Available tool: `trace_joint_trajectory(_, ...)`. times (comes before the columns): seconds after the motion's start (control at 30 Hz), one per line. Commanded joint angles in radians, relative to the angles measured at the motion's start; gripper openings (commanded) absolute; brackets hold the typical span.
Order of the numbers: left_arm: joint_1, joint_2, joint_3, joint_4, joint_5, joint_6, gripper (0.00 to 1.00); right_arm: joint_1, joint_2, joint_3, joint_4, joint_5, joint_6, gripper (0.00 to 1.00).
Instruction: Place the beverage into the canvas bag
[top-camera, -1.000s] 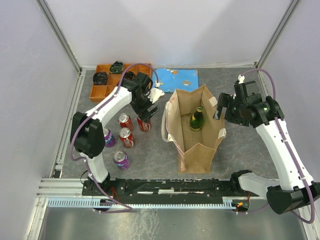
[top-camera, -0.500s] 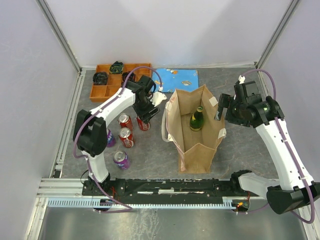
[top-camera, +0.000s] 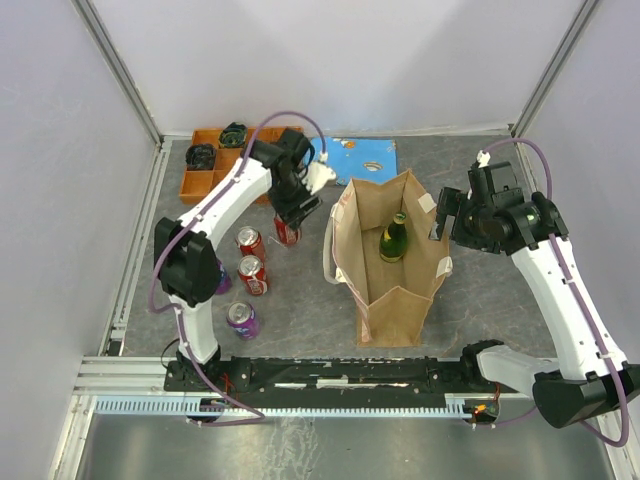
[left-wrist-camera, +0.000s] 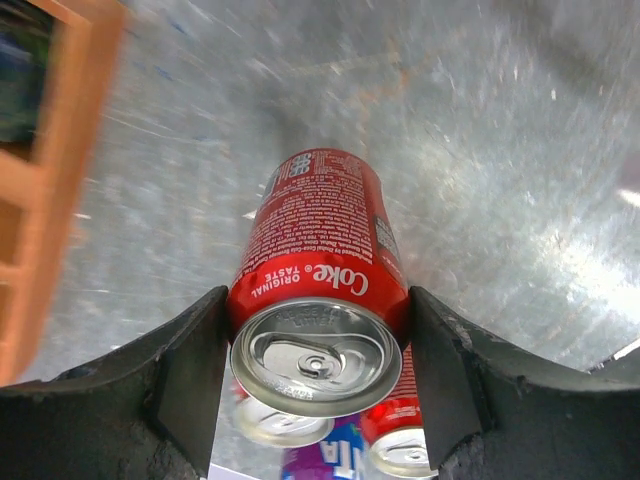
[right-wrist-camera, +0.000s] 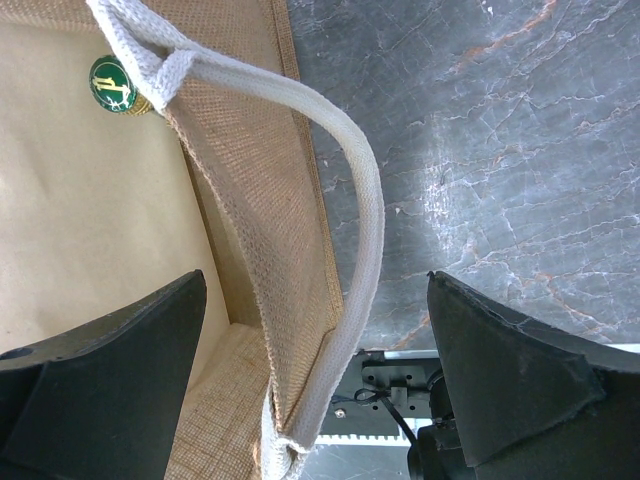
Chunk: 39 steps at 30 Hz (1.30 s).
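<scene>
My left gripper (top-camera: 291, 212) is shut on a red Coke can (top-camera: 286, 234) and holds it off the table, left of the canvas bag (top-camera: 385, 290). In the left wrist view the can (left-wrist-camera: 320, 250) sits tight between both fingers, gripper (left-wrist-camera: 315, 360). The tan bag stands open at the middle with a green bottle (top-camera: 394, 240) inside. My right gripper (top-camera: 440, 215) is open and straddles the bag's right wall (right-wrist-camera: 250, 200) and white strap (right-wrist-camera: 355, 200) without pinching them. The bottle's cap (right-wrist-camera: 113, 85) shows inside the bag.
Two red cans (top-camera: 250, 243) (top-camera: 252, 275) and two purple cans (top-camera: 242, 320) (top-camera: 217, 278) stand on the table left of the bag. An orange compartment tray (top-camera: 192, 184) sits at the back left, and a blue sheet (top-camera: 360, 157) lies behind the bag.
My left gripper has lifted the red can off the table and carried it a little toward the back. The right arm and the bag have not moved.
</scene>
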Motion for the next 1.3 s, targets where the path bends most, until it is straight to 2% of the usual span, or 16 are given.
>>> trace_joint_trajectory(0.0, 0.014, 0.003, 0.345, -0.068, -0.038, 0.011, 0.03, -0.006, -0.001, 0.034, 0.018, 0.016, -0.004, 0.99)
trace_joint_trajectory(0.17, 0.009, 0.099, 0.738, -0.165, -0.068, -0.002, 0.03, -0.005, -0.007, 0.026, 0.024, 0.014, -0.003, 0.99)
trace_joint_trajectory(0.23, -0.008, 0.091, 0.794, -0.137, -0.093, -0.004, 0.03, -0.005, -0.009, 0.02, 0.029, 0.009, 0.0, 0.99)
trace_joint_trajectory(0.33, -0.048, -0.003, 0.73, 0.026, -0.083, -0.025, 0.03, -0.005, -0.014, 0.013, 0.036, 0.0, 0.007, 0.99)
trace_joint_trajectory(0.5, -0.138, -0.204, 0.533, 0.284, 0.043, -0.08, 0.03, -0.005, -0.02, 0.005, 0.042, -0.012, 0.014, 0.99)
trace_joint_trajectory(0.73, -0.285, -0.254, 0.548, 0.224, 0.168, -0.134, 0.03, -0.006, -0.043, -0.01, 0.041, -0.013, 0.025, 0.99)
trace_joint_trajectory(0.83, -0.322, -0.259, 0.509, 0.188, 0.194, -0.124, 0.03, -0.006, -0.05, -0.019, 0.041, -0.013, 0.029, 0.99)
trace_joint_trajectory(1.03, -0.358, -0.249, 0.358, 0.181, 0.19, -0.097, 0.03, -0.005, -0.057, -0.025, 0.033, -0.006, 0.031, 0.99)
trace_joint_trajectory(1.27, -0.373, -0.136, 0.351, 0.238, 0.233, -0.124, 0.03, -0.005, -0.055, -0.024, 0.025, 0.0, 0.037, 0.99)
